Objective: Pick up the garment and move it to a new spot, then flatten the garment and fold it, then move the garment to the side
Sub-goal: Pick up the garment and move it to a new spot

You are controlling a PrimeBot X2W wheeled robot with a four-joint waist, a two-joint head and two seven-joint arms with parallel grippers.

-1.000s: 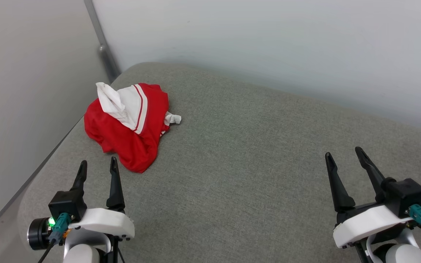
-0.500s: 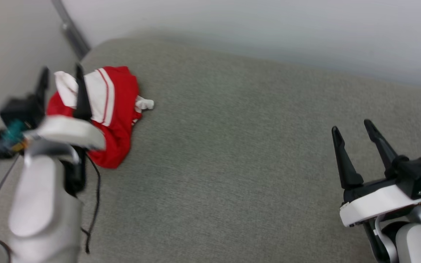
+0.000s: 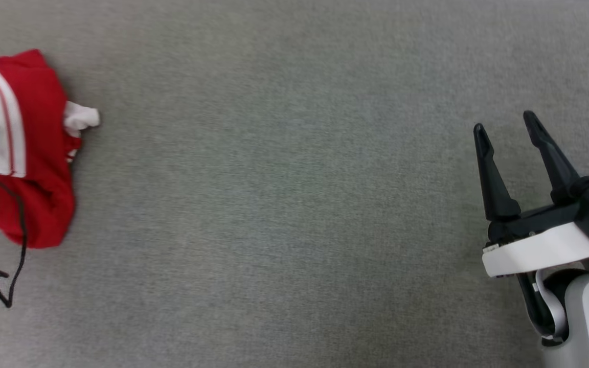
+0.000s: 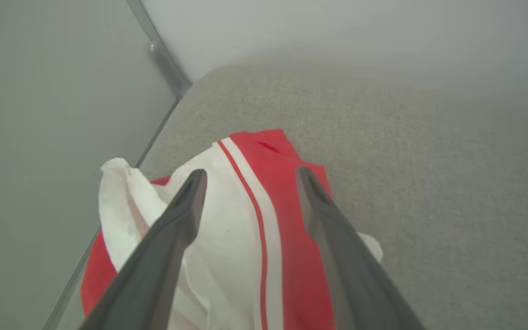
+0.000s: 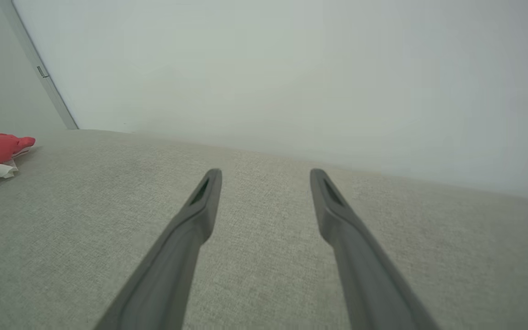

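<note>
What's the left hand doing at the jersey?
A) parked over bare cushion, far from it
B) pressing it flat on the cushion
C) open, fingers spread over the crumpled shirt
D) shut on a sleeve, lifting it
C: in the left wrist view the left hand is open, its fingers spread over the white panel of the garment, which lies crumpled on the grey cushion.

No text, numbers, labels or logos can be read.
The garment lies crumpled and turns up only plain red cloth, a white panel and a thin red stripe. No numeral or letter is legible in its folds. The grey fabric surface around the garment is unmarked, and the pale wall behind the garment carries no sign or sticker.
</note>
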